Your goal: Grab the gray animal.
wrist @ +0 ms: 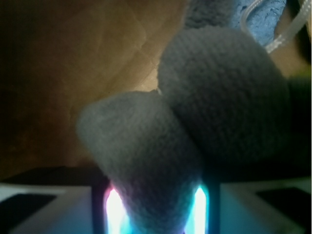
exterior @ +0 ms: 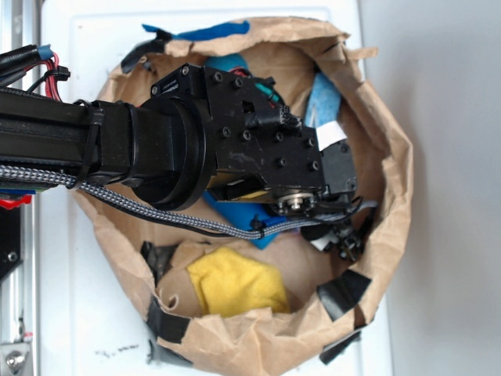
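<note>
Two gray lobes filled the wrist view: the gray animal (wrist: 195, 126) sat right at the gripper (wrist: 155, 204), its lower lobe running down between the two lit finger pads (wrist: 113, 209), which pressed against it on either side. The jaws therefore looked clamped on the toy, with felt occupying the whole gap between them. The toy's long axis seemed to run from the pads up and away to the right in that view, the second, rounder lobe lying beyond the fingertips and free of them.

From the exterior view the arm (exterior: 156, 149) reached in from the left over the brown paper bag (exterior: 383, 157), and the gripper (exterior: 340, 235) was low inside it near the right wall. The gray animal itself was hidden under the wrist there (only dark shapes showed near the fingers, too unclear to name). A yellow cloth (exterior: 235, 282) lay well apart toward the near rim, and a smooth blue object (exterior: 325, 98) lay farther back.

Judging by this, the grab looked made; the toy lay straight ahead of the fingers, so a straight lift out of the bag seemed the likely next need
</note>
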Controlling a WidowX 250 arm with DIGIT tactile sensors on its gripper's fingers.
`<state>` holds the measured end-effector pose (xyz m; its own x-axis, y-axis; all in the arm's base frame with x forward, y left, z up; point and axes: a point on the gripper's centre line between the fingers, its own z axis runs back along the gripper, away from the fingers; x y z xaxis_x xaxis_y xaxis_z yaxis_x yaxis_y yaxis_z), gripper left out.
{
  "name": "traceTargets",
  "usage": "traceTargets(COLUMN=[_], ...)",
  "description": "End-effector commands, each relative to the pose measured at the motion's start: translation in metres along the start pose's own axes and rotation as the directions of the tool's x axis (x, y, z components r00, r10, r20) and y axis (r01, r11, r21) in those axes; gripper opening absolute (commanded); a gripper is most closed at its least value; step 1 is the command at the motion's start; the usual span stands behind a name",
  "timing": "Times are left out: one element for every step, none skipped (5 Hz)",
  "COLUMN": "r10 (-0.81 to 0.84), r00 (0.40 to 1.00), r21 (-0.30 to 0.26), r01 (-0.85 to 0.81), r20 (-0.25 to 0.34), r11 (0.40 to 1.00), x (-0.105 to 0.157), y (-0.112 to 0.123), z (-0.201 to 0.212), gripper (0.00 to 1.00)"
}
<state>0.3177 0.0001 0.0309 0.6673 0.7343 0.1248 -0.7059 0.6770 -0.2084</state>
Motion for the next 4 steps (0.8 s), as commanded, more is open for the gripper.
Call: traceTargets(r10=[0.020,0.009,-0.043,-0.179], r00=[0.999,0.994,0.992,0.969], r21=[-0.025,-0.013,0.017,-0.026], r01=[-0.020,-0.010,0.046,0.177], r20=[-0.034,-0.106,-0.120,-0.172], r11=[0.999,1.000,0.999,0.984], x=[0.009,0.008,0.006,-0.001], y=[0.002,0.002,0.006,0.012], z=[0.036,0.066,0.087,0.108], gripper=[0.00,0.00,0.00,0.00])
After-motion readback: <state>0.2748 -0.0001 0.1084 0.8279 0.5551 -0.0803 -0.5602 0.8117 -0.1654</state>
